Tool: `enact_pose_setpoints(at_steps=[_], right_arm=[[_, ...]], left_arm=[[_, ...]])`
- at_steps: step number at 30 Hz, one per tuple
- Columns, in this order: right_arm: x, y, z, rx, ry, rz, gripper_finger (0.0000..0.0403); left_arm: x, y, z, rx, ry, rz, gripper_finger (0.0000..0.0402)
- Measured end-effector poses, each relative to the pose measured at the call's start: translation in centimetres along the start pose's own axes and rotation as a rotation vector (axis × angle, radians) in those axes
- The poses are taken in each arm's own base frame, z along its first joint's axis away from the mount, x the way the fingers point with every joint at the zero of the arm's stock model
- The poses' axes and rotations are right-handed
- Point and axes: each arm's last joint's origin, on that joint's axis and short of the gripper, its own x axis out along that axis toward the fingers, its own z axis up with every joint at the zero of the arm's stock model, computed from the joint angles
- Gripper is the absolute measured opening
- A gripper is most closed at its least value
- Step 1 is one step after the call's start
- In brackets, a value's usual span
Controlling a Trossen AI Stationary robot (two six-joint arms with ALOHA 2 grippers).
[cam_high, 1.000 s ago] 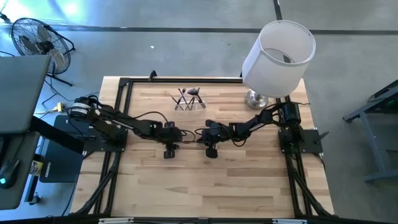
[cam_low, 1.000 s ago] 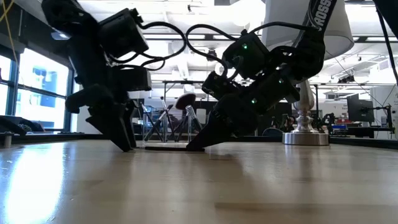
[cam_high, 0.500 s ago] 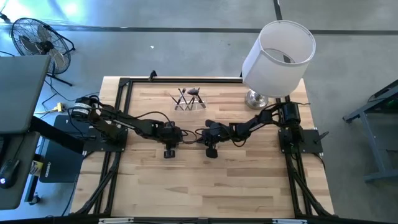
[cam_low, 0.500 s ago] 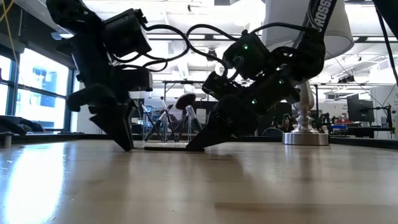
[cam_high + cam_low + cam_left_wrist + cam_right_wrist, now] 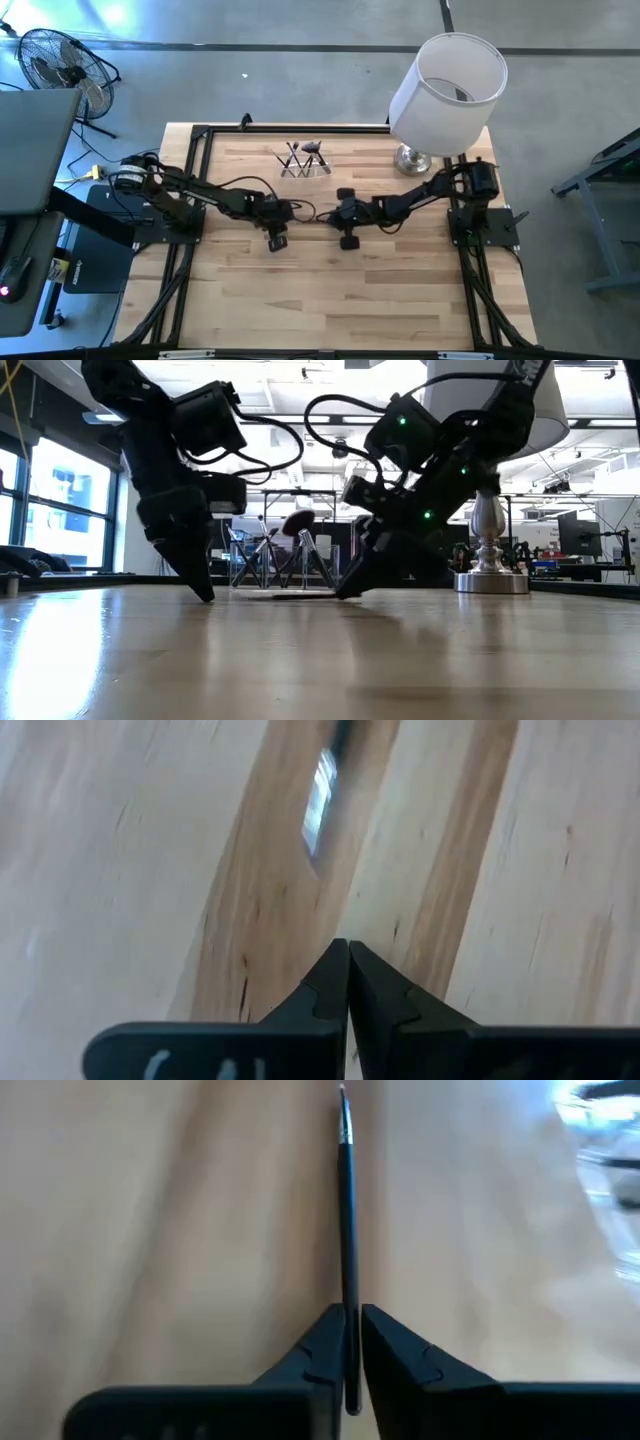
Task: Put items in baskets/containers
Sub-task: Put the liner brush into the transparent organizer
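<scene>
- The right gripper (image 5: 350, 1320) had its fingers closed to a narrow slit on one slim brush (image 5: 346, 1230), dark handle running straight out from the pinch to a pale ferrule and tip.
- Compared with half a second earlier, the right arm had shifted toward the right of the overhead frame and, in the low view, risen off its steep nose-down stance; the gripper (image 5: 348, 240) sat just right of table centre. Judged: the brush had been picked off the wood and the carry to the holder was starting.
- The left gripper (image 5: 348, 975) was pressed fully shut with nothing between the fingers. It had also edged rightward, standing tip-down at centre-left of the overhead frame (image 5: 277, 240). The blurred brush-like object (image 5: 320, 800) ahead of it was the brush held by the right gripper.
- The clear holder (image 5: 303, 165) stood at upper centre of the table (image 5: 400, 300), well apart from both grippers.
- Count: one holder; several brushes upright in it, among them one fluffy brown head (image 5: 297, 523), exact number not readable; one brush in the right gripper; one lamp (image 5: 445, 85), upper right.
</scene>
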Motion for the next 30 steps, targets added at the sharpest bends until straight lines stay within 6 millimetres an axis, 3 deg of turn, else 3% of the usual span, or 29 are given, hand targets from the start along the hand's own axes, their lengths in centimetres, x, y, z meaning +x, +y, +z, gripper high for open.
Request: enact_pose_setpoints(at_steps=[4, 10, 14, 21, 30], right_arm=[[-1.0, -0.4, 0.2, -0.057, 0.048, -0.047, 0.0060], [-1.0, -0.2, 0.1, -0.104, 0.055, 0.041, 0.0105], [-1.0, -0.1, -0.1, -0.133, 0.073, 0.065, 0.0113], [-1.0, -0.5, -0.2, -0.229, 0.093, 0.039, 0.0115], [-1.4, -4.9, -1.8, 0.060, 0.183, -0.003, 0.0114]], left_arm=[[-0.1, 0.5, 0.4, -0.100, 0.004, -0.018, 0.0000], [-0.8, 0.0, 2.2, -0.078, -0.045, 0.019, 0.0000], [-1.6, -0.3, 4.0, -0.079, -0.140, 0.051, 0.0000], [-2.0, -0.6, 4.7, -0.162, -0.170, 0.050, 0.0000], [-2.0, -0.7, 4.7, -0.244, -0.157, 0.009, 0.0000]])
